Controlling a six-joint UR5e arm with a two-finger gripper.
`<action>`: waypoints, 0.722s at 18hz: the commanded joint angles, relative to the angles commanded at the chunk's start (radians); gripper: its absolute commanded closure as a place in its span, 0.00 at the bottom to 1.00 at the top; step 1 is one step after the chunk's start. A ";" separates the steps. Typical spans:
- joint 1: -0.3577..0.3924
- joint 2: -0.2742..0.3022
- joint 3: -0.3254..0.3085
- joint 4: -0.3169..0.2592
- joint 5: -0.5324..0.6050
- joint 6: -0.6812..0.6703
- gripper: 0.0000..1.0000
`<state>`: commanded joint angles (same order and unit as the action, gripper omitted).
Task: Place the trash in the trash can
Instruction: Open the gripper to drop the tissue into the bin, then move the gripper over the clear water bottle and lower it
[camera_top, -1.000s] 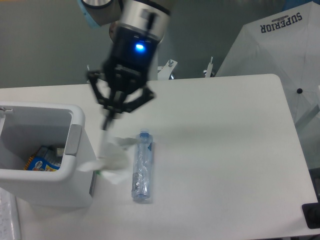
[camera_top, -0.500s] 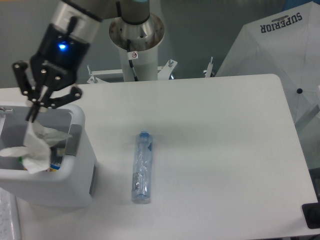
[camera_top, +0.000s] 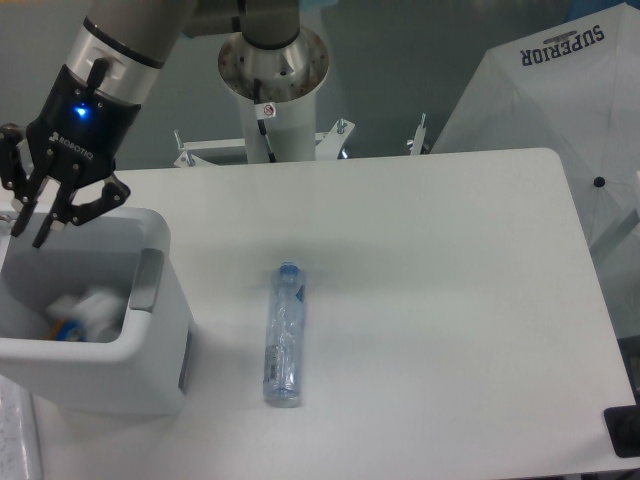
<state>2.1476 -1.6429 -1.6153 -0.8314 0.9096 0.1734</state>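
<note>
Your end effector hangs just above the far-left rim of the white boxy plastic trash can with rounded corners, its two dark fingers spread apart and holding nothing. Inside the can you can see a blurred white shape, which looks to be the small crumpled clear-white wrapper, lying on top of a blue-and-orange snack packet of which only a sliver shows. So judge the first half of the job as done: one piece of trash is in the can, one is not. The slim clear plastic bottle with a blue cap and blue-printed label lies flat on the white table, well to the right of the can, with its cap pointing toward the far edge and its length running almost straight toward you. Your next move, then, calls for carrying the arm rightward across the table, lining the fingers up across the bottle's narrow body and not along it, and coming down around its middle; it is round and light, so it may roll if one finger touches first. Nothing lies between the can and the bottle, but mind the can's thick right wall with its grey handle panel as you leave. The arm's white mounting post and a white umbrella stand beyond the far edge, clear of your path.
</note>
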 joint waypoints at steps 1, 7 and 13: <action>0.008 -0.003 0.005 0.000 0.000 -0.012 0.02; 0.116 0.000 0.003 -0.002 0.002 -0.052 0.00; 0.221 -0.047 0.023 -0.002 0.050 -0.037 0.00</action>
<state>2.3683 -1.6903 -1.5923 -0.8329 0.9601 0.1365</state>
